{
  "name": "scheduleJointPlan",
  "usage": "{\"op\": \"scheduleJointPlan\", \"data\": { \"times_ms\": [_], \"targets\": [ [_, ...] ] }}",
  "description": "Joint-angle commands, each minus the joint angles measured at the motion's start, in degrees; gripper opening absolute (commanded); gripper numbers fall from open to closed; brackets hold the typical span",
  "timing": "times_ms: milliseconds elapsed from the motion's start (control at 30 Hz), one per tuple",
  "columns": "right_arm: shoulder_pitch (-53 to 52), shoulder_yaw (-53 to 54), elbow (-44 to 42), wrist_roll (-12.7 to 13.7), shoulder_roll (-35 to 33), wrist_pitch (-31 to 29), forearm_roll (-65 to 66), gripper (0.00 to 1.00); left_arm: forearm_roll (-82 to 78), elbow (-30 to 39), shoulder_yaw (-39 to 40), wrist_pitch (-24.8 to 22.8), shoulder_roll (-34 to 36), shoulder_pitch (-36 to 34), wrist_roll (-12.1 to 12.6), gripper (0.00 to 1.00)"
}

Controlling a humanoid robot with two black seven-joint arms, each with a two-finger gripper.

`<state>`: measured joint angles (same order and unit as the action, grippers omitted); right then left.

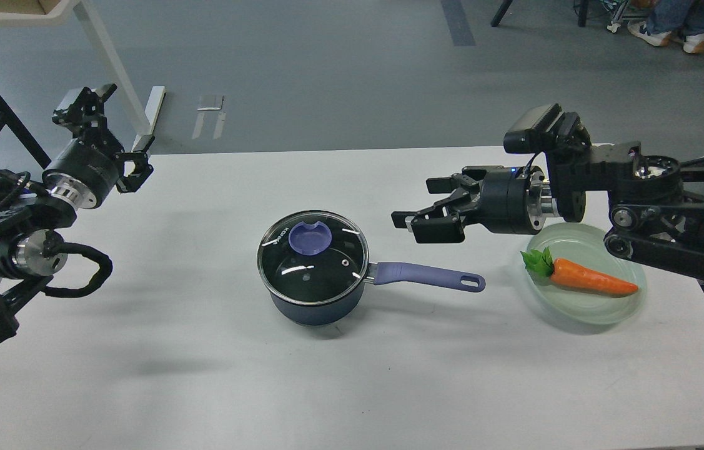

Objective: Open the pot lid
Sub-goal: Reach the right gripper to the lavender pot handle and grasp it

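Gripper of the right arm (417, 220), black with two fingers, hovers spread apart and empty just to the right of the pot and above its handle, pointing toward the lid. That pot (311, 306), a small dark navy saucepan with a black inside, stands upright near the middle of the white bench (202, 375). Its long lavender-purple straight handle (430, 275), with a hole at its end, points right from the pot toward the right arm. Seated flat on the pot's rim is the lid (313, 257), a round clear glass disc with a steel rim, as wide as the pot. A flat lavender-purple knob (310, 238) sits at the lid's far side of centre, and a small steam hole shows nearer the handle. Glass and steel will likely feel stiff, smooth, slippery and breakable, with modest weight; the knob looks like the only sensible place to pinch, gripping its flat edges and lifting straight up so the disc does not slide or tip. White lettering runs along the lid's left side, too small to read for certain. Well to the right of the pot, beyond the handle's end, a pale green glass plate (583, 312) holds an orange toy carrot with green leaves (589, 279). Far to the left of the pot, the left arm's gripper (133, 165) hangs above the bench edge; it is open.
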<state>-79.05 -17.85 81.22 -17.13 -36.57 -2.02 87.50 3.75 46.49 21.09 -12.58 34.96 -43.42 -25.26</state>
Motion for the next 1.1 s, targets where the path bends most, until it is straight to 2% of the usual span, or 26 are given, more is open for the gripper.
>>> {"op": "scheduleJointPlan", "data": {
  "times_ms": [0,133,233,433,567,867,1067],
  "targets": [
    [0.8,-3.4,-0.1,-0.2,0.6,1.3,6.6,0.98,-0.9,0.1,0.1,-0.2,-0.2,-0.2,-0.2,0.99],
    [2.1,-5.3,-0.5,-0.8,2.1,1.7,8.7,0.91,-2.2,0.2,0.2,0.0,-0.2,-1.0,-0.2,0.99],
    [2.1,-6.1,-0.5,-0.8,2.2,1.7,9.2,0.79,-2.3,0.2,0.1,-0.1,-0.2,-1.2,-0.2,0.99],
    [2.1,-6.9,-0.6,-0.8,2.3,1.7,9.8,0.68,-2.3,0.2,0.0,-0.1,-0.4,-2.2,-0.1,0.99],
    [2.1,-6.9,-2.6,-0.7,3.3,1.7,9.8,0.52,-2.3,0.2,0.0,-0.2,-0.4,-2.2,-0.1,0.99],
    [1.8,-6.9,-2.7,-0.7,4.6,1.7,9.7,0.25,-2.4,0.2,0.0,-0.5,-0.2,-2.4,-0.1,0.99],
    [2.1,-6.9,-2.7,-0.7,4.8,1.6,9.5,0.21,-5.3,1.2,0.0,-0.5,-0.1,-2.3,0.1,0.99]
  ]
}}
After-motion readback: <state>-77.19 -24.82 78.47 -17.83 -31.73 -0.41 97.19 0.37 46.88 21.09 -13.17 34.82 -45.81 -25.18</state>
